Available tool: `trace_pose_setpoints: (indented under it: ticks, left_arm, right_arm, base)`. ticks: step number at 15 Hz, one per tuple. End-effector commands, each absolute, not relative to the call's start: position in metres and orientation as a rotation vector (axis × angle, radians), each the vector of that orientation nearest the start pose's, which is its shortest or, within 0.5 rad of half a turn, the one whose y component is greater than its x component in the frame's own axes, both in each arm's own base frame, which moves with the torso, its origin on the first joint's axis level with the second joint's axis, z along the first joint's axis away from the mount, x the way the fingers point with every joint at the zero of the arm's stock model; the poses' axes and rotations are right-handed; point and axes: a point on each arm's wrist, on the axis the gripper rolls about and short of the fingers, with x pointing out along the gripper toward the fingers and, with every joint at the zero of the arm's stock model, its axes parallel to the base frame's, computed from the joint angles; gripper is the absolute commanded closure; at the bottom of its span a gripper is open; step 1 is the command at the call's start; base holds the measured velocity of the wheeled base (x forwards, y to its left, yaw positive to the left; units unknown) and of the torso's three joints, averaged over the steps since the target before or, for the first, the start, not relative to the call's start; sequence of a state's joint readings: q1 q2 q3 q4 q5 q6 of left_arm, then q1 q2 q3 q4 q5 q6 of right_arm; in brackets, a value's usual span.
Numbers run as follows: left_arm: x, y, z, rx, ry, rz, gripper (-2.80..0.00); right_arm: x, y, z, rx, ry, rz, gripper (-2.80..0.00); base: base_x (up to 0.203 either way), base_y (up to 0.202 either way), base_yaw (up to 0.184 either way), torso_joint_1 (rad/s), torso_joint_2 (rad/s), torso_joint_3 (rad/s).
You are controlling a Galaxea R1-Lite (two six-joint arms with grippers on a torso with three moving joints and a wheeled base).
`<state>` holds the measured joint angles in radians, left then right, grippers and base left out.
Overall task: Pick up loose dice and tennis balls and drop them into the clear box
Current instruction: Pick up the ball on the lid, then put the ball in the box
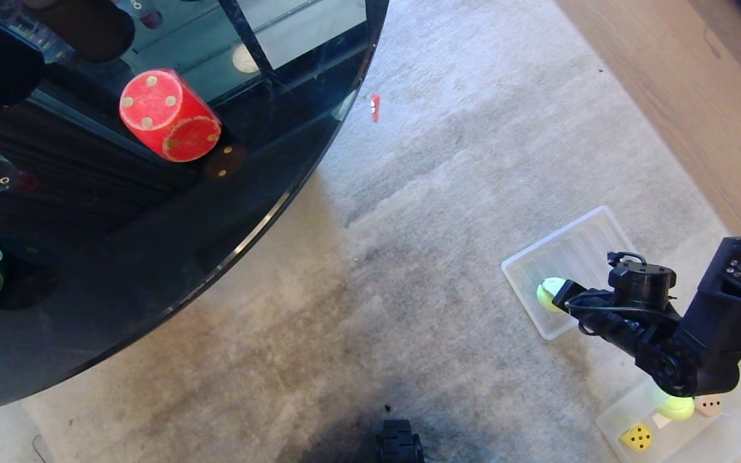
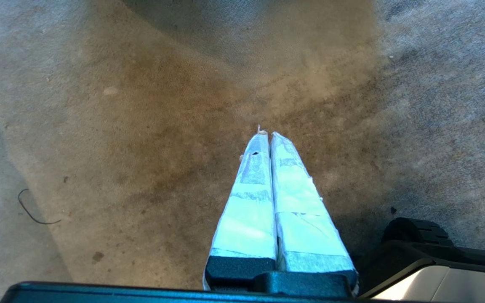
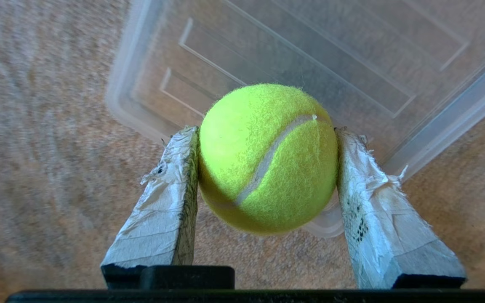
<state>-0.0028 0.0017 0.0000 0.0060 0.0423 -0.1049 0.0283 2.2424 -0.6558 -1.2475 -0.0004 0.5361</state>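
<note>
With the right gripper (image 3: 267,164) clamped on a tennis ball (image 3: 267,158) at the tray (image 1: 570,247) corner, centre right, the clear box (image 1: 740,431) lies toward lower right; left gripper (image 2: 270,136) closed, idle.

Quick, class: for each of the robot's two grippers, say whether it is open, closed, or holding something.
Left gripper: closed, empty, over the carpet.
Right gripper: closed on a tennis ball, at the edge of the clear tray.
</note>
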Motion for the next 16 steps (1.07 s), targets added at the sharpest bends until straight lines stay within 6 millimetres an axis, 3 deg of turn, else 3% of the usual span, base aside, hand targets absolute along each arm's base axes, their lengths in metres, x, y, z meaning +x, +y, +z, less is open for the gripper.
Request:
trace_pose_setpoints:
  ticks: [1,5,7,9,11,13,16]
  left_arm:
    - [-0.023,0.001,0.075,-0.106,0.006,0.040,0.00]
    - [-0.023,0.001,0.075,-0.106,0.006,0.040,0.00]
    - [-0.023,0.001,0.075,-0.106,0.006,0.040,0.00]
    - [-0.023,0.001,0.075,-0.106,0.006,0.040,0.00]
    - [-0.023,0.001,0.075,-0.106,0.006,0.040,0.00]
    - [-0.023,0.001,0.075,-0.106,0.006,0.040,0.00]
    - [-0.023,0.001,0.075,-0.106,0.006,0.040,0.00]
  right_arm:
    - [0.331,0.010,0.078,0.528,0.229,-0.034,0.00]
    - [0.256,0.008,0.161,0.485,0.095,0.006,0.00]
    - [0.199,0.006,0.198,0.458,0.020,0.027,0.00]
    - [0.140,0.005,0.218,0.430,-0.025,0.039,0.00]
    - [0.082,0.003,0.219,0.400,-0.045,0.042,0.00]
    - [0.035,0.001,0.203,0.379,-0.025,0.035,0.00]
    - [-0.009,0.000,0.164,0.355,0.044,0.006,0.00]
  base:
    - [0.000,0.000,0.000,0.000,0.00,0.000]
    - [0.000,0.000,0.000,0.000,0.00,0.000]
    - [0.000,0.000,0.000,0.000,0.00,0.000]
    - [0.000,0.000,0.000,0.000,0.00,0.000]
    - [0.000,0.000,0.000,0.000,0.00,0.000]
    - [0.000,0.000,0.000,0.000,0.00,0.000]
    - [0.000,0.000,0.000,0.000,0.00,0.000]
